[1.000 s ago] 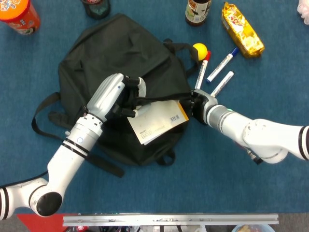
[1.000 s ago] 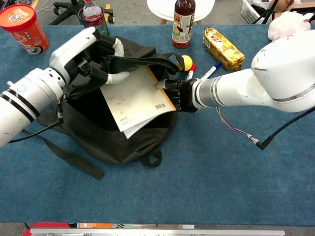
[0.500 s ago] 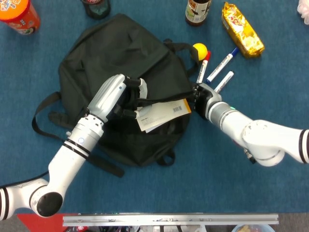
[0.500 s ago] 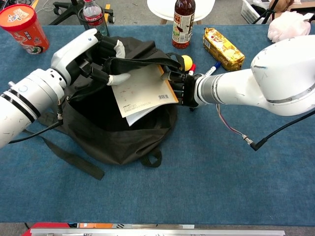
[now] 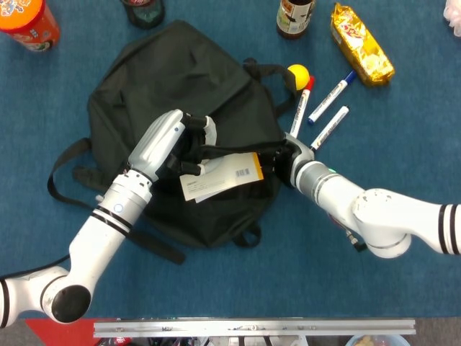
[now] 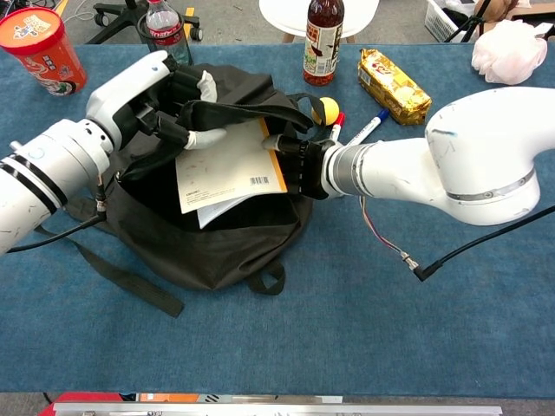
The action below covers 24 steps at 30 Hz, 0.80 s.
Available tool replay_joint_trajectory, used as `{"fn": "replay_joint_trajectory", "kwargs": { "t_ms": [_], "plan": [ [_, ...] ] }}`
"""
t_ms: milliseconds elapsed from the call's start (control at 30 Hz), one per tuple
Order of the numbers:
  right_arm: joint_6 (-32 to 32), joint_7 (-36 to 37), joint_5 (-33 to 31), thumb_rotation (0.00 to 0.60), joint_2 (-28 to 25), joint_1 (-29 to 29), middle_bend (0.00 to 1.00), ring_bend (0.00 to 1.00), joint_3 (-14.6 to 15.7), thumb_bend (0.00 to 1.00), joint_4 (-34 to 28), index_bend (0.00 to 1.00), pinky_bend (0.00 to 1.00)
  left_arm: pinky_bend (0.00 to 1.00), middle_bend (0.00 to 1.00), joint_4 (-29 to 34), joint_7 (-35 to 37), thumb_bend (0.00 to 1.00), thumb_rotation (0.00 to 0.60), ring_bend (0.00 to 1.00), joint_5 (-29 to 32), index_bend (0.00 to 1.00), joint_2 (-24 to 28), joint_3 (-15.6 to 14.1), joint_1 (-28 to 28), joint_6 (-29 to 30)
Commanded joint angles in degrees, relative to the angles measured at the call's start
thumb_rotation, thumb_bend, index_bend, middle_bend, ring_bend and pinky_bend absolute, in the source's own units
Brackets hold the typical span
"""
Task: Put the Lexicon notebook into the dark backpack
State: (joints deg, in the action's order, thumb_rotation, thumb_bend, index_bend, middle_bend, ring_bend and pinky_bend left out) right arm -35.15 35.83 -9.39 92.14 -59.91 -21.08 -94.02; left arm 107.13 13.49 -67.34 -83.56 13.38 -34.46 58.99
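On blue table, right hand grips notebook; left hand holds backpack open.

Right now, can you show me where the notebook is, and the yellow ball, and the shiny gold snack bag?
notebook [image 6: 227, 166], chest view, on its white cover.
yellow ball [image 5: 297, 74], head view, on its round middle.
gold snack bag [image 6: 395, 86], chest view, on the middle of the wrapper.

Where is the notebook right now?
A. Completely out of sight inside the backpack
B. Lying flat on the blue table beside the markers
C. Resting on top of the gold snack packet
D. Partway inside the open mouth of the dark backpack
D: the notebook sits half in the opening of the dark backpack, held at its edge by the right hand while the left hand holds the flap up.
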Motion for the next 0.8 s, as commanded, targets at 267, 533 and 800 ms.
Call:
{"fn": "replay_joint_trajectory", "kwargs": {
  "t_ms": [267,533,800],
  "plan": [
    [9.71,-1.50,9.71,0.600,-1.63,7.27,0.23,0.17,-2.14,0.48,0.15,0.17,0.37,0.78,0.67,-0.25,0.66,0.27,0.600,0.57,0.35,0.68,0.61,-0.14,0.04,-0.86],
    [20.22,-1.31,17.36,0.600,-3.76,11.57,0.09,0.04,-2.87,0.48,1.80,0.00,0.22,0.78,0.65,-0.72,1.23,0.27,0.600,0.56,0.57,0.66,0.57,-0.21,-0.08,-1.54],
    [30.21,-1.07,24.92,0.600,-6.88,15.66,0.02,0.00,-4.11,0.47,2.17,0.00,0.14,0.78,0.64,-0.74,1.24,0.27,0.600,0.56,1.22,0.64,0.78,0.00,-0.30,-2.08]
  ]
}}
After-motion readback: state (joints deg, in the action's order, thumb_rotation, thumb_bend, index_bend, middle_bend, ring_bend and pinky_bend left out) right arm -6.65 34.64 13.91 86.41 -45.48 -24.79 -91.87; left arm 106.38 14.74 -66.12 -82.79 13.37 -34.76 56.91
